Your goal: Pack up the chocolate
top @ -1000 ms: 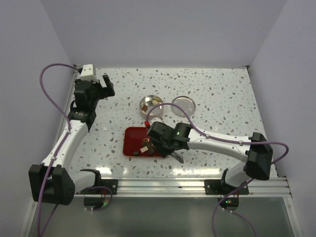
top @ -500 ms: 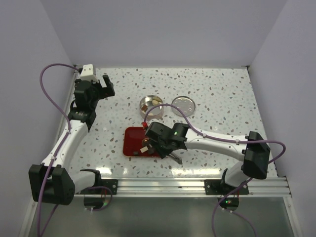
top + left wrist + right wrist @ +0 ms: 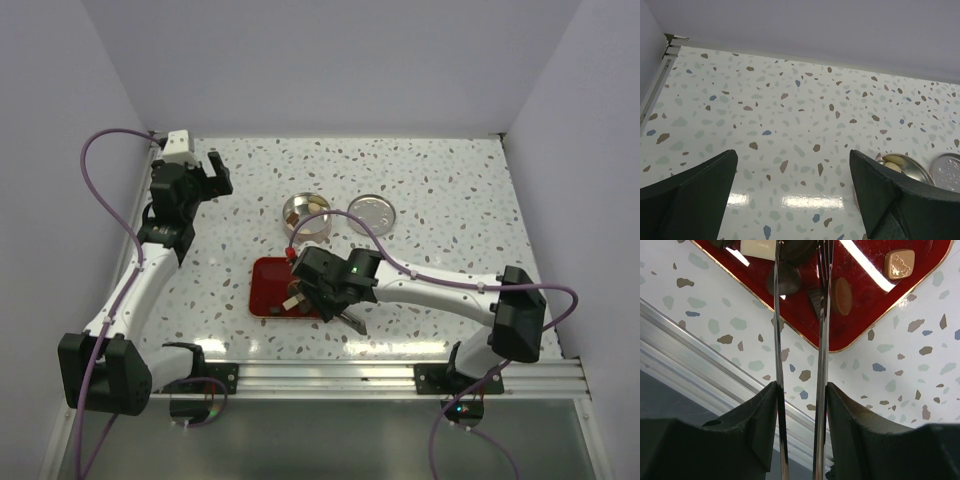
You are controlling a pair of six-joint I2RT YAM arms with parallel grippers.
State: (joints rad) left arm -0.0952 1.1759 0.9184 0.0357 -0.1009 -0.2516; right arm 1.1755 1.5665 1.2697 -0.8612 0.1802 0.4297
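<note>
My right gripper [image 3: 322, 297] is shut on long metal tweezers [image 3: 822, 340] and holds them over the flat red tray [image 3: 265, 290]. The tweezers' two arms stand apart [image 3: 778, 335] and their tips run out of the top of the right wrist view. On the tray lie a dark round chocolate [image 3: 785, 280], a brown oval one [image 3: 843, 296], a light brown square one [image 3: 899, 263] and a cream block [image 3: 757, 247]. The round tin [image 3: 305, 213] holds a few pale and brown pieces. My left gripper [image 3: 215, 166] is open and empty at the far left.
The tin's round lid [image 3: 372, 213] lies flat to the right of the tin. Both show at the right edge of the left wrist view: the tin [image 3: 902, 165] and its lid [image 3: 946, 172]. An aluminium rail [image 3: 400, 375] runs along the near edge. Walls close in the table.
My right gripper with the tweezers has shifted slightly left and nearer over the tray. The left arm has not moved.
</note>
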